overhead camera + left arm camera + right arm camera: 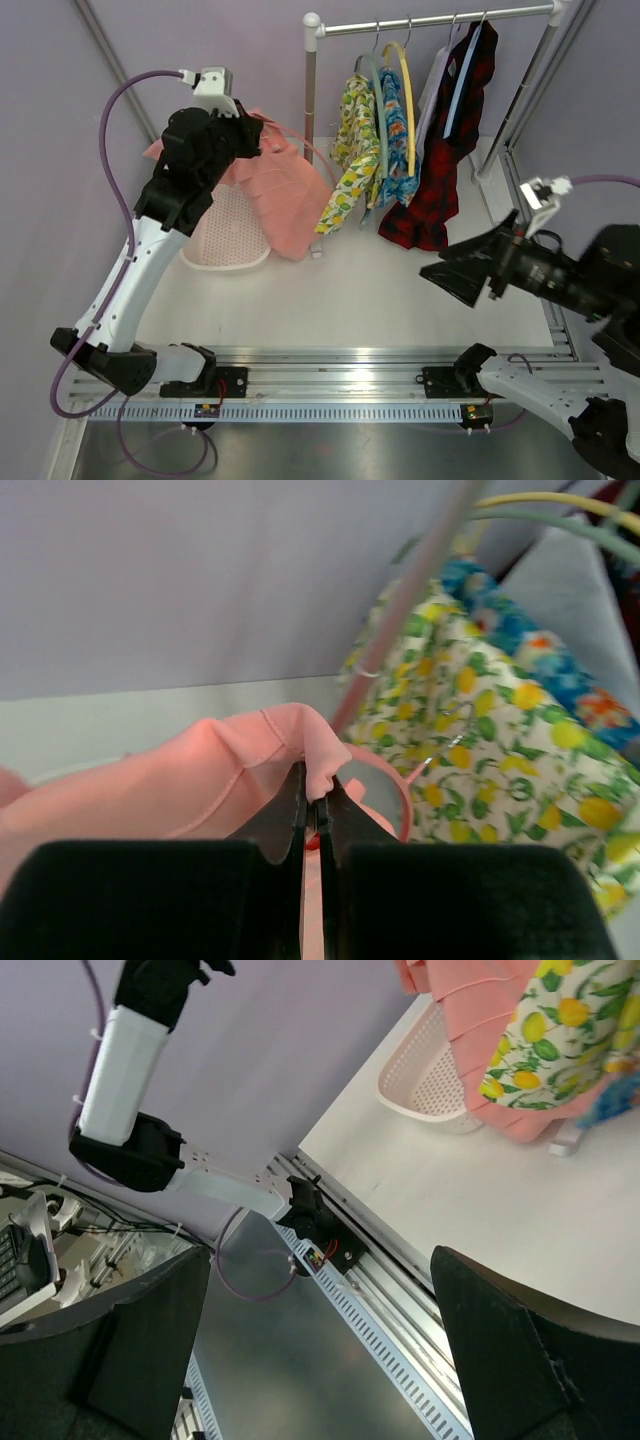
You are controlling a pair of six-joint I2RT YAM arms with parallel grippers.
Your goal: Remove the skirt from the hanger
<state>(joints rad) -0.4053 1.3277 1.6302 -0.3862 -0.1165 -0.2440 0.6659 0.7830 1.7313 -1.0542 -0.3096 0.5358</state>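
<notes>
1. pinch: the left gripper is clamped tight on the top hem of the skirt, which hangs over the basket.
2. the hanger curves just beyond that pinch, on the rack side.
3. the right gripper, spread wide and empty, is well apart to the right, so the left arm is nearer.

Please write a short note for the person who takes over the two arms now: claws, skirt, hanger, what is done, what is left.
Left claw: shut on the edge of the salmon-pink pleated fabric skirt, which hangs over the pale mesh basket.
Right claw: open, empty, off to the right.
Thin pink wire hanger: beside the left claw, against the skirt.
Done: skirt gripped, away from the metal rail.
Left: pull skirt and hanger apart.
</notes>
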